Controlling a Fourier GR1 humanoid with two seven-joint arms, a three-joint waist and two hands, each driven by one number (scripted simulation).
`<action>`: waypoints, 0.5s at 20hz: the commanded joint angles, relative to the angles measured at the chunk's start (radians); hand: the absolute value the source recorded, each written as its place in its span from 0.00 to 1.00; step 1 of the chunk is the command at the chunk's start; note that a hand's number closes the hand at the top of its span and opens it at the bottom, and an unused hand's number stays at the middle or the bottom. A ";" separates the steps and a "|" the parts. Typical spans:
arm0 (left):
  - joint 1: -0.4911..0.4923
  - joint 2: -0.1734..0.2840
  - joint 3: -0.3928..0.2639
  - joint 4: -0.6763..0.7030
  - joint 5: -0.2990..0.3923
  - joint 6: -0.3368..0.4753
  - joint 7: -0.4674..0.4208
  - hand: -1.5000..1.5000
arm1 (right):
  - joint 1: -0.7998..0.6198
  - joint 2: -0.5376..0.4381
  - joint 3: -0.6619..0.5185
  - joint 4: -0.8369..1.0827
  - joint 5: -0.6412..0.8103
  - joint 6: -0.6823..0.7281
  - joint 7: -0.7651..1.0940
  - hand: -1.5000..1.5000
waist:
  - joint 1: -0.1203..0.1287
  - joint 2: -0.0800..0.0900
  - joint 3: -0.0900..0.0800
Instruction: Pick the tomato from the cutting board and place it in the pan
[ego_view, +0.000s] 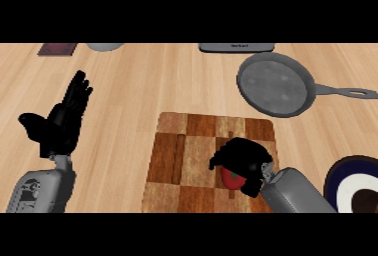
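The right hand is curled over the red tomato, which sits on the checkered wooden cutting board and shows just below the fingers. The round grey metal pan lies well apart, beyond the board. The left hand rests open at the left, fingers straight.

Chequered wooden cutting board, matt grey metal pan
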 joint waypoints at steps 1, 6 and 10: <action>0.060 -0.017 -0.024 -0.090 -0.010 0.007 0.023 0.50 | 0.006 -0.017 0.042 -0.028 0.024 -0.017 -0.082 1.00 | 0.003 -0.002 0.000; 0.015 0.044 0.040 -0.039 0.026 -0.053 0.020 0.50 | 0.005 0.009 0.021 0.059 0.080 -0.096 -0.142 1.00 | 0.001 -0.001 0.000; 0.033 -0.005 0.015 -0.067 0.015 -0.022 0.032 0.50 | 0.012 0.055 0.001 0.063 0.108 -0.115 -0.128 1.00 | 0.001 -0.001 0.000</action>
